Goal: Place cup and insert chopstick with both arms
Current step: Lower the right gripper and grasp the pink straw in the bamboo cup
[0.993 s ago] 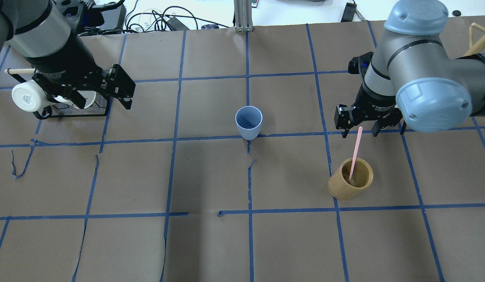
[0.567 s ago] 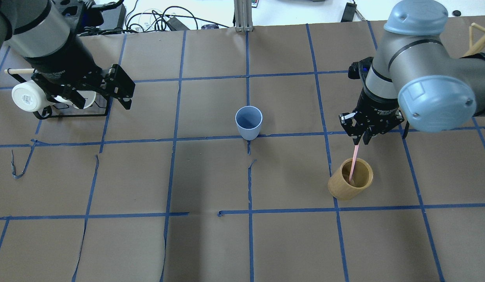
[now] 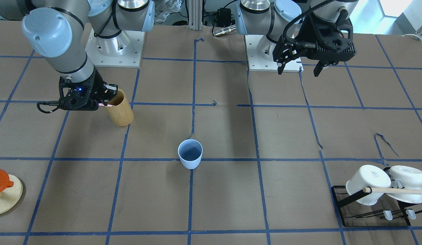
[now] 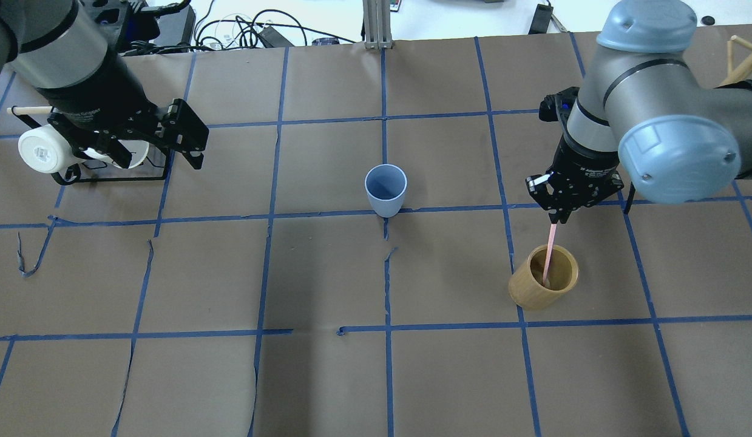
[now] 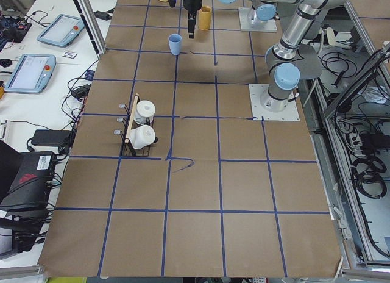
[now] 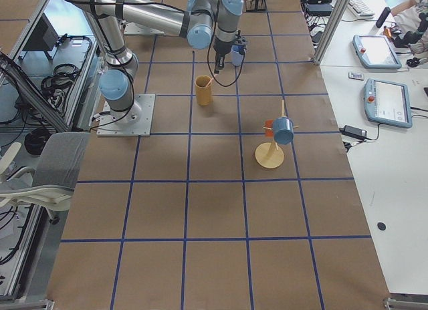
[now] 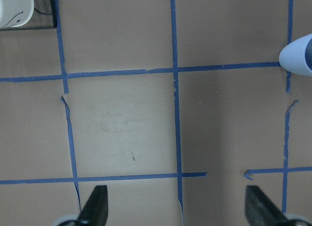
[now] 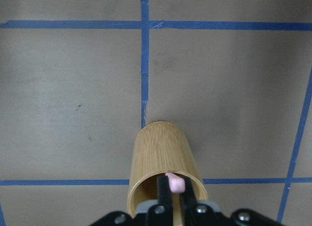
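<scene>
The light blue cup [image 4: 385, 189] stands upright and empty at the table's middle; it also shows in the front view [image 3: 190, 153] and at the left wrist view's edge [image 7: 298, 54]. A pale pink chopstick [image 4: 550, 252] stands tilted inside a tan bamboo cylinder [image 4: 544, 276]. My right gripper [image 4: 558, 215] is shut on the chopstick's upper end, above the cylinder [image 8: 163, 167]; the pink tip [image 8: 174, 183] shows between its fingers. My left gripper [image 4: 160, 159] is open and empty, hovering left of the cup, fingers wide apart [image 7: 176, 209].
A black wire rack with white mugs [image 4: 42, 150] and a wooden dowel stands at the far left. A round wooden stand with an orange piece [image 3: 3, 190] is beyond the right arm. Cables lie past the table's far edge.
My right gripper went from open around the chopstick's top to shut on it. The chopstick is still in the bamboo cylinder. The left arm and the cup have not moved.
</scene>
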{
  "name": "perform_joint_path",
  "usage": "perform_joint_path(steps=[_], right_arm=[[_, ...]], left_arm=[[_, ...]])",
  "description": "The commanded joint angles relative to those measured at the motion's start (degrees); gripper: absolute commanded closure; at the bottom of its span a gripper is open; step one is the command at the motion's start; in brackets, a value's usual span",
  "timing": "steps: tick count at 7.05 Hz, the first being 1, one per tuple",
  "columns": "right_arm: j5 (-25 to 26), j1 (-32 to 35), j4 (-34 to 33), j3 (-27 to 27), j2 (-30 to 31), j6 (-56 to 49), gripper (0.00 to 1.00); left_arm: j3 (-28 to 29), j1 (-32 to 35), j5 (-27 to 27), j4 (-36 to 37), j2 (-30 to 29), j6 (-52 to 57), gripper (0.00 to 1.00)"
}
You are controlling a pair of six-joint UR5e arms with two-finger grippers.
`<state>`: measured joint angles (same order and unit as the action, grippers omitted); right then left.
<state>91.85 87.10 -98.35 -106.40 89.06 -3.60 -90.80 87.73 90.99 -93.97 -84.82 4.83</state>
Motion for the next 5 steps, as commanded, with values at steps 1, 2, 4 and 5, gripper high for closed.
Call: perform_joint_path(steps=[1, 2, 4, 5], right_arm=[[-0.01, 0.0, 0.0, 0.31, 0.24, -0.09, 1.0], [-0.09, -0.09, 0.0, 0.49, 1.28, 0.0, 1.0], [-1.83, -0.09, 2.52, 3.71, 4.71, 0.09, 1.0], [-2.98, 0.0, 6.03, 9.48, 4.64, 0.7, 1.0]], left_arm=[[0.01, -0.01, 0.07, 0.02, 0.0, 0.0, 0.0], [0.01, -0.01, 0.07, 0.02, 0.0, 0.09, 0.0], [0.01, -0.01, 0.07, 0.02, 0.0, 0.0, 0.0], [0.01, -0.01, -0.02, 0.02, 0.0, 0.0, 0.0]])
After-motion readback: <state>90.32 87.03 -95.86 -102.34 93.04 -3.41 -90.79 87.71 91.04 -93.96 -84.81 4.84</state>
